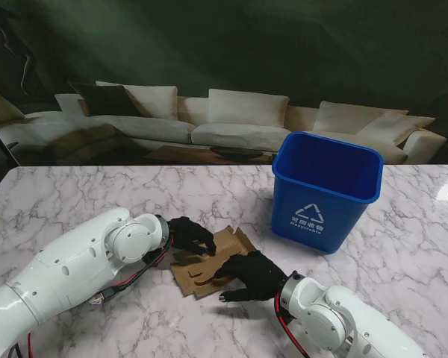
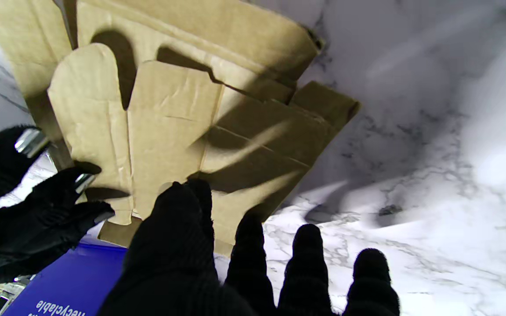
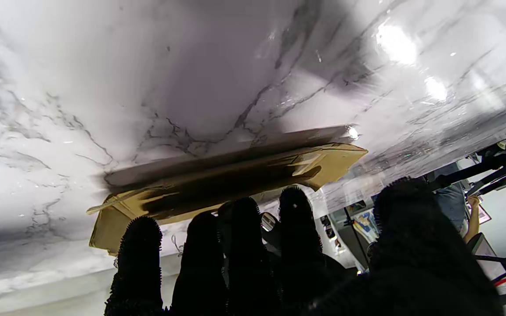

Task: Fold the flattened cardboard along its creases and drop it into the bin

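Observation:
The brown flattened cardboard (image 1: 209, 262) lies on the marble table, partly folded, with its flaps and creases showing in the left wrist view (image 2: 174, 114). My left hand (image 1: 191, 234) rests on its left far edge with the fingers spread; its thumb (image 2: 178, 228) touches the sheet. My right hand (image 1: 254, 274) lies on the near right edge, fingers (image 3: 139, 254) stretched out over the cardboard (image 3: 218, 180) and gripping nothing. The blue bin (image 1: 325, 190) stands upright to the right, farther from me than the cardboard.
The white marble table (image 1: 75, 194) spreads out on the left and behind the cardboard. A sofa (image 1: 239, 119) stands beyond the far table edge. The bin's blue wall (image 2: 73, 281) shows close by the cardboard in the left wrist view.

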Robot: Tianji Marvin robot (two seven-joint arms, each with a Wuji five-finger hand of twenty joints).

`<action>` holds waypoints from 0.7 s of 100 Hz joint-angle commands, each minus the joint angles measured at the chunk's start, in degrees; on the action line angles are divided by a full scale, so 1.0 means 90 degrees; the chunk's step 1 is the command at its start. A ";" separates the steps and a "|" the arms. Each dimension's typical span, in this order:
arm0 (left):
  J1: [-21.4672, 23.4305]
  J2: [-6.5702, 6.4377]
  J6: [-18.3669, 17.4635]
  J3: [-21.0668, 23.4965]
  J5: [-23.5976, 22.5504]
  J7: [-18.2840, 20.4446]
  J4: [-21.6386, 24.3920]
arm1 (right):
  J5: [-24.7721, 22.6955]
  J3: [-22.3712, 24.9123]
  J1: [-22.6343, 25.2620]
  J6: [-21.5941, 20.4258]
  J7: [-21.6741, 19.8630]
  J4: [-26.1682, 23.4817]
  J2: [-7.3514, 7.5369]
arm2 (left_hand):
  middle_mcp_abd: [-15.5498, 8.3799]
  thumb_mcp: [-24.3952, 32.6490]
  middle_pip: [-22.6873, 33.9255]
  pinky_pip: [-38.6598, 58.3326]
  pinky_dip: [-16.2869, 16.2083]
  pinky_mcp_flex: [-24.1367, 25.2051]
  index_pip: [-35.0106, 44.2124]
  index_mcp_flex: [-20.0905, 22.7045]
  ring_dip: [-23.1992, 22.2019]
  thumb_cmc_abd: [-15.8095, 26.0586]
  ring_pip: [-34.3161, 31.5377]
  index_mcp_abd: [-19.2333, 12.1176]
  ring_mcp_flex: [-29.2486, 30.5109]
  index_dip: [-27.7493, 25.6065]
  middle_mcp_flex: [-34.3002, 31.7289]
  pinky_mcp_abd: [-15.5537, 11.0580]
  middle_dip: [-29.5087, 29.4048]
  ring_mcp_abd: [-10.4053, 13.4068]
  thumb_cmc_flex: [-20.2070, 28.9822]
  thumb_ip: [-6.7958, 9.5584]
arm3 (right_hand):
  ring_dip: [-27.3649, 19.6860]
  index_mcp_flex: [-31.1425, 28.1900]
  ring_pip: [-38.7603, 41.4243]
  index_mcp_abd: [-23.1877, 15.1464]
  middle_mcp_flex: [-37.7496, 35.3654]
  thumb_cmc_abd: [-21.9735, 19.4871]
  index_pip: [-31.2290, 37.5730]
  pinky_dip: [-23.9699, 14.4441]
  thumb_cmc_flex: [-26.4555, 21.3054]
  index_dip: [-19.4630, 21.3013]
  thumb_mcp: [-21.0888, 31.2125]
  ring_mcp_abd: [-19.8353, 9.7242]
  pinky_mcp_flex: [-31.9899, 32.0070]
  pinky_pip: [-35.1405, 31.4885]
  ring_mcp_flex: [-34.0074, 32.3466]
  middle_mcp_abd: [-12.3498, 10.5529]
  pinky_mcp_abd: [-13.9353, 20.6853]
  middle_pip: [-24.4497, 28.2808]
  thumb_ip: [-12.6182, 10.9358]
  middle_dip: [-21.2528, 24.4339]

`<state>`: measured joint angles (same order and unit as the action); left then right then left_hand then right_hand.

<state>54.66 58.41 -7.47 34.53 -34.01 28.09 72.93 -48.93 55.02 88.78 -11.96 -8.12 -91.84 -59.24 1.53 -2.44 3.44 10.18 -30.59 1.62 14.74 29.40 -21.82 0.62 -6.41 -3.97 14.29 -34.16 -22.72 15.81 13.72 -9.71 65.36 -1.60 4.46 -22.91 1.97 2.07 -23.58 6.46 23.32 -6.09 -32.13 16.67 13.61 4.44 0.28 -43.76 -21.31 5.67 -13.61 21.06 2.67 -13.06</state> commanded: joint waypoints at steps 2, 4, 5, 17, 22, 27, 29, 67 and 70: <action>0.0097 -0.0034 0.0039 0.0029 -0.0075 0.0084 -0.0030 | 0.0005 -0.0013 0.0068 0.0048 -0.0033 0.0031 0.0011 | 0.0424 0.0095 0.0047 -0.0213 -0.0124 0.0000 0.0112 0.0203 0.0074 0.0047 0.0061 0.0417 -0.0120 0.0026 0.0028 -0.0028 0.0037 0.0023 0.0052 -0.0038 | 0.0284 -0.0252 0.0389 0.0048 -0.0252 -0.0235 0.0067 -0.0106 0.0268 0.0135 -0.0069 0.0203 -0.0044 -0.0337 -0.0280 0.0080 -0.0228 0.0279 -0.0070 -0.0121; 0.0129 -0.0032 0.0048 0.0063 -0.0113 0.0057 -0.0009 | 0.0010 -0.0016 0.0068 0.0054 -0.0049 0.0035 0.0013 | 0.0425 0.0107 0.0045 -0.0213 -0.0125 -0.0003 0.0114 0.0203 0.0073 0.0074 0.0062 0.0424 -0.0128 0.0023 0.0038 -0.0034 0.0038 0.0030 0.0075 -0.0035 | 0.0333 -0.0301 0.0458 0.0054 -0.0323 -0.0229 0.0074 -0.0131 0.0271 0.0141 -0.0072 0.0214 -0.0067 -0.0389 -0.0345 0.0095 -0.0259 0.0303 -0.0070 -0.0129; 0.0145 -0.0031 0.0053 0.0081 -0.0139 0.0042 0.0004 | 0.0013 -0.0017 0.0068 0.0057 -0.0057 0.0037 0.0014 | 0.0427 0.0112 0.0044 -0.0213 -0.0125 -0.0004 0.0115 0.0203 0.0073 0.0086 0.0063 0.0424 -0.0134 0.0022 0.0044 -0.0037 0.0038 0.0031 0.0084 -0.0033 | 0.0348 -0.0317 0.0483 0.0050 -0.0356 -0.0229 0.0078 -0.0140 0.0273 0.0143 -0.0073 0.0209 -0.0081 -0.0406 -0.0378 0.0092 -0.0270 0.0315 -0.0070 -0.0133; 0.0322 -0.0037 0.0025 0.0300 -0.0451 -0.0104 0.0155 | 0.0100 -0.0072 0.0043 0.0188 -0.0091 0.0089 0.0008 | 0.0495 0.0094 0.0040 -0.0190 -0.0135 -0.0066 0.0136 0.0198 0.0058 0.0147 0.0044 0.0482 -0.0138 -0.0006 0.0092 -0.0037 0.0046 0.0013 0.0135 -0.0039 | 0.0608 -0.0451 0.0852 0.0068 -0.0606 -0.0212 0.0085 -0.0288 0.0278 0.0161 -0.0067 0.0205 -0.0180 -0.0665 -0.0599 0.0071 -0.0349 0.0436 -0.0068 -0.0191; 0.0386 -0.0035 0.0039 0.0386 -0.0442 -0.0105 0.0214 | 0.0126 -0.0118 0.0010 0.0224 -0.0103 0.0134 0.0007 | 0.0551 0.0076 0.0022 -0.0187 -0.0138 -0.0073 0.0127 0.0165 0.0053 0.0177 0.0040 0.0526 -0.0149 -0.0008 0.0151 -0.0040 0.0044 0.0018 0.0105 -0.0041 | 0.0634 -0.0462 0.0893 0.0080 -0.0624 -0.0206 0.0079 -0.0312 0.0271 0.0160 -0.0063 0.0210 -0.0223 -0.0708 -0.0629 0.0081 -0.0346 0.0436 -0.0069 -0.0192; 0.0445 -0.0040 0.0040 0.0473 -0.0479 -0.0104 0.0277 | 0.0139 -0.0168 -0.0033 0.0255 -0.0133 0.0183 0.0012 | 0.0656 0.0061 -0.0002 -0.0169 -0.0148 -0.0110 0.0086 0.0096 0.0044 0.0228 0.0026 0.0663 -0.0140 0.0005 0.0224 -0.0032 0.0041 -0.0009 0.0049 -0.0037 | 0.0655 -0.0455 0.0921 0.0110 -0.0613 -0.0210 0.0059 -0.0336 0.0271 0.0152 -0.0060 0.0216 -0.0246 -0.0745 -0.0628 0.0121 -0.0339 0.0410 -0.0069 -0.0181; 0.0471 -0.0043 0.0038 0.0513 -0.0491 -0.0099 0.0306 | 0.0153 -0.0189 -0.0051 0.0266 -0.0144 0.0207 0.0013 | 0.0684 0.0056 -0.0020 -0.0156 -0.0154 -0.0137 0.0068 0.0069 0.0039 0.0246 0.0019 0.0721 -0.0133 0.0009 0.0271 -0.0021 0.0037 -0.0021 0.0026 -0.0035 | 0.0658 -0.0450 0.0923 0.0115 -0.0605 -0.0208 0.0052 -0.0341 0.0274 0.0149 -0.0062 0.0206 -0.0245 -0.0750 -0.0616 0.0126 -0.0338 0.0397 -0.0069 -0.0175; 0.0433 -0.0064 -0.0018 0.0496 -0.0461 0.0002 0.0311 | 0.0145 -0.0111 0.0009 0.0181 0.0113 0.0154 -0.0032 | 0.0657 0.0066 -0.0035 -0.0108 -0.0213 -0.0191 0.0067 0.0176 -0.0003 0.0200 -0.0027 0.0650 -0.0070 -0.0076 0.0239 0.0029 0.0063 -0.0058 -0.0152 -0.0011 | 0.0737 -0.0462 0.1063 -0.0008 -0.0553 -0.0202 0.0155 -0.0599 0.0206 0.0231 -0.0040 0.0222 -0.0412 -0.1116 -0.0583 0.0071 -0.0363 0.0539 -0.0080 -0.0254; 0.0403 -0.0061 -0.0015 0.0448 -0.0435 0.0003 0.0283 | 0.0121 -0.0071 0.0039 0.0155 0.0167 0.0118 -0.0039 | 0.0654 0.0074 -0.0034 -0.0109 -0.0214 -0.0190 0.0070 0.0183 -0.0003 0.0201 -0.0023 0.0637 -0.0077 -0.0081 0.0235 0.0025 0.0064 -0.0052 -0.0140 -0.0009 | 0.0741 -0.0483 0.1072 -0.0018 -0.0550 -0.0197 0.0173 -0.0616 0.0203 0.0241 -0.0040 0.0226 -0.0421 -0.1140 -0.0577 0.0085 -0.0360 0.0557 -0.0081 -0.0263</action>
<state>58.86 57.62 -7.46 38.79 -38.47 26.81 76.25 -47.37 53.96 88.17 -10.24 -7.28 -89.92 -59.56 8.23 -2.43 3.44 10.18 -31.27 -0.28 14.90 29.57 -21.82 0.71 -6.41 2.61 14.29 -34.41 -21.98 15.57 13.78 -9.75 63.84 -1.60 9.73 -26.37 10.21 2.10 -28.31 6.46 23.53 -10.48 -32.13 17.61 13.61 5.17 -3.28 -52.69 -25.20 6.47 -15.71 24.44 2.67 -14.63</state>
